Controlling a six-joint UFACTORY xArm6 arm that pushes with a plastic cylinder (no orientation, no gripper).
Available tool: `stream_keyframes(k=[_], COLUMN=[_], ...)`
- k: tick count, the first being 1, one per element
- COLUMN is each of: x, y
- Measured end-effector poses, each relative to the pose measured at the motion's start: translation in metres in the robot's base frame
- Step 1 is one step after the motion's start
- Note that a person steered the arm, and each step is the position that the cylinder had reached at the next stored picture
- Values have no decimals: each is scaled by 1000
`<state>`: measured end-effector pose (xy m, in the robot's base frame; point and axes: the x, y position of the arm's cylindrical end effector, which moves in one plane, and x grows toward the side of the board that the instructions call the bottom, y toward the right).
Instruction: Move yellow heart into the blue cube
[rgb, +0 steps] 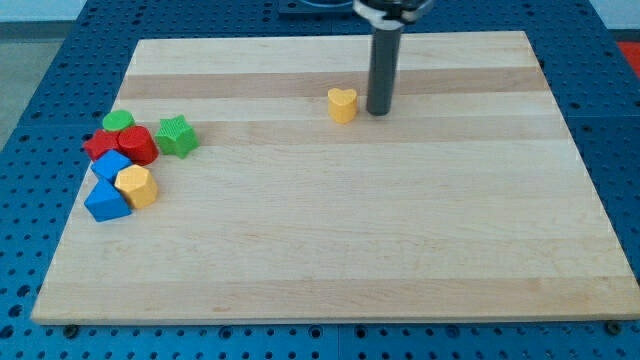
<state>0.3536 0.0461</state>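
The yellow heart lies on the wooden board near the view's top middle. My tip stands just to the heart's right, a small gap from it. The blue cube sits far off at the view's left in a cluster, with a blue block just below it and a yellow hexagonal block touching both.
At the view's left the cluster also holds a red block, another red block, a green cylinder and a green star-shaped block. The board's left edge runs close to the cluster.
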Motion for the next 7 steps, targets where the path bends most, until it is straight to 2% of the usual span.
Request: stream_keyframes(k=[5, 6, 7], x=[-54, -51, -16], y=[-87, -98, -106])
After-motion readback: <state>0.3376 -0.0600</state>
